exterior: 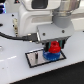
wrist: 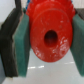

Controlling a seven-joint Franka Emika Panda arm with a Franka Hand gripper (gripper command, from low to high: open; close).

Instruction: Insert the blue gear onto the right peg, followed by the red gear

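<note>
In the exterior view the blue gear (exterior: 49,56) lies flat on a grey base plate (exterior: 35,59). The red gear (exterior: 53,48) sits right above it, held between the fingers of my gripper (exterior: 53,46). I cannot tell whether red touches blue. The wrist view is filled by the red gear (wrist: 50,31), its dark centre hole facing the camera. Teal finger pads (wrist: 22,47) press on both of its sides, so my gripper (wrist: 49,37) is shut on it. The right peg is hidden under the gears.
The base plate rests on a white table (exterior: 15,70). A black cable (exterior: 12,36) runs in from the exterior view's left, in front of the white arm body (exterior: 30,22).
</note>
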